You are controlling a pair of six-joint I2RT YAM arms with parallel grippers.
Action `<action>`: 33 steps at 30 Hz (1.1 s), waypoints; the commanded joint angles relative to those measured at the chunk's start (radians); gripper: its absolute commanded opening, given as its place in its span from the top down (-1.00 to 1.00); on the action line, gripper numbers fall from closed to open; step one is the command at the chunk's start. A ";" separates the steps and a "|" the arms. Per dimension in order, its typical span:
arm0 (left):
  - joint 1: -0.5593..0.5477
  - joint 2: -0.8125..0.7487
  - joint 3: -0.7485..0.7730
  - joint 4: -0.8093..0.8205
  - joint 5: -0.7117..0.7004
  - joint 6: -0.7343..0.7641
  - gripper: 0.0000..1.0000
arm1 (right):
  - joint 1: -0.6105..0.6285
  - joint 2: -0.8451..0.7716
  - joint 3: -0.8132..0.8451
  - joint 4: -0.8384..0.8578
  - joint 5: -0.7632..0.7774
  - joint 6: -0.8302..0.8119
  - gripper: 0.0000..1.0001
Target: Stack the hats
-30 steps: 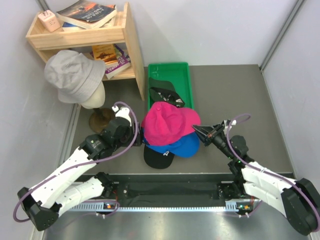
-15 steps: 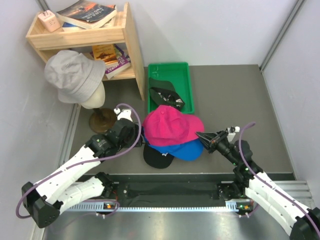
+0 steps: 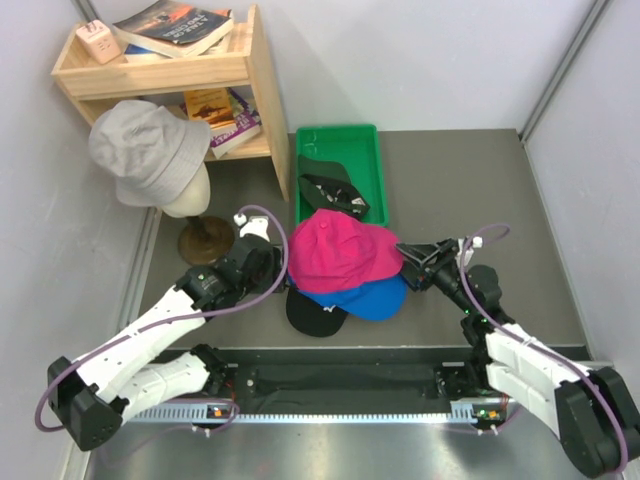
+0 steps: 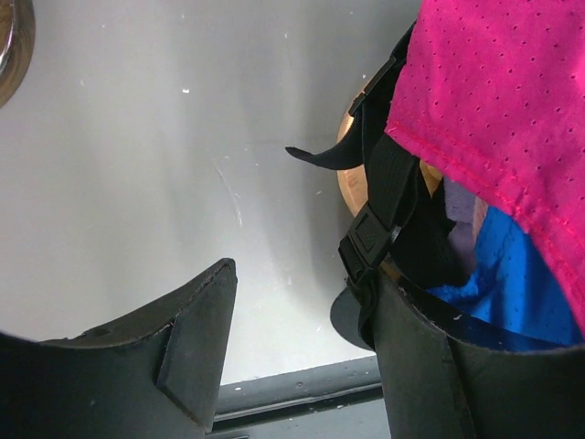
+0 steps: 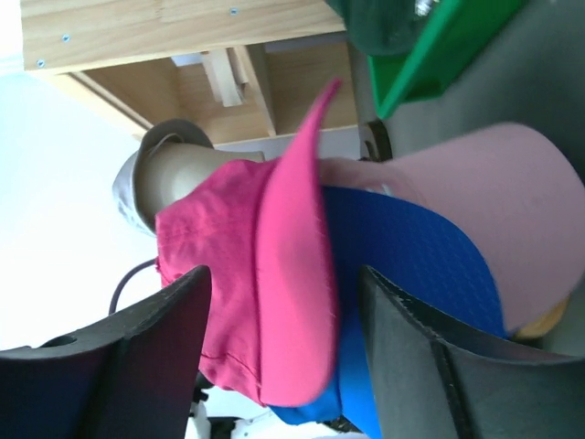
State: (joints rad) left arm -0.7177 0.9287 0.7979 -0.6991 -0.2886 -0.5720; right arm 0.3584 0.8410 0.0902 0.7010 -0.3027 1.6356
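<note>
A magenta hat (image 3: 338,252) lies on top of a pile with a bright blue hat (image 3: 368,298) under it and a black hat (image 3: 318,316) at the bottom. A dark green hat (image 3: 333,187) lies in the green tray (image 3: 372,150). My left gripper (image 3: 276,262) stands open at the pile's left side; its right finger (image 4: 420,357) rests against a black strap (image 4: 384,183) below the magenta hat (image 4: 494,101). My right gripper (image 3: 408,254) is open around the magenta brim (image 5: 292,274), with the blue brim (image 5: 411,265) and a pink brim (image 5: 494,201) beside it.
A wooden shelf (image 3: 262,90) with books stands at the back left. In front of it is a mannequin head (image 3: 185,205) wearing a grey bucket hat (image 3: 148,150). Walls close in both sides. The rail with the arm bases runs along the near edge.
My right gripper has gone from shut to open at the magenta brim. The magenta hat has shifted a little to the right. My left gripper has crept slightly right with it.
</note>
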 commanded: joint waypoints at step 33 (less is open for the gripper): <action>0.009 0.094 -0.017 -0.031 -0.078 -0.046 -0.23 | -0.053 0.089 0.373 -0.698 -0.174 -0.462 1.00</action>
State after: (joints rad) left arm -0.7151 1.0138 0.8165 -0.7162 -0.3386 -0.5858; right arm 0.3107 0.9062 0.4133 0.2058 -0.4622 1.3483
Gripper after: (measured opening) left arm 0.620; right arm 0.017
